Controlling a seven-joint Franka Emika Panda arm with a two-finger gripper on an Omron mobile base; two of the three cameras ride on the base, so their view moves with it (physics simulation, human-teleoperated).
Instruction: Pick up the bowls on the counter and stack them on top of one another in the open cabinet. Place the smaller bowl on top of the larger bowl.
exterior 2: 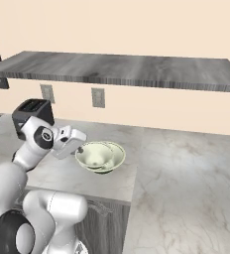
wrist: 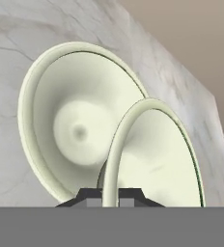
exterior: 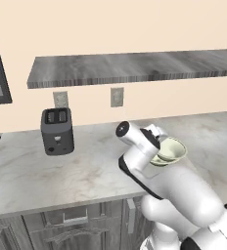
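Far left in the left base view there's a boxy dark grey toaster (exterior: 57, 131) with two slots on top, sitting on the counter (exterior: 32, 171), which is a pale grey-white marbled slab with a thick edge and faint veining. Behind it on the cream wall are two pale outlet plates (exterior: 117, 96). Up above runs the open cabinet (exterior: 135, 67), really just a long thin dark grey slab with a streaky wood-like grain, noticeably darker than the counter.

Moving right, the arm's glossy white links with dark joints curve toward the bowls. The gripper (wrist: 110, 195) is clamped shut on the rim of the smaller bowl (wrist: 155, 159); in the hand view that thin rounded rim runs straight down between the two dark fingertips (wrist: 92, 197). The bowl is smooth, glazed cream-green with a flared lip, and it's tipped up on edge.

Right behind it is the larger bowl (wrist: 70, 125), same glaze, wider and deeper, with a soft round dimple at the bottom. In the right base view the two (exterior 2: 101, 156) overlap, the small one sticking out past the big one's outline on the left, near the front edge of the counter; can't tell if they're touching. Below the counter are grey wood-grain cabinet doors (exterior: 61, 227) with raised panels.
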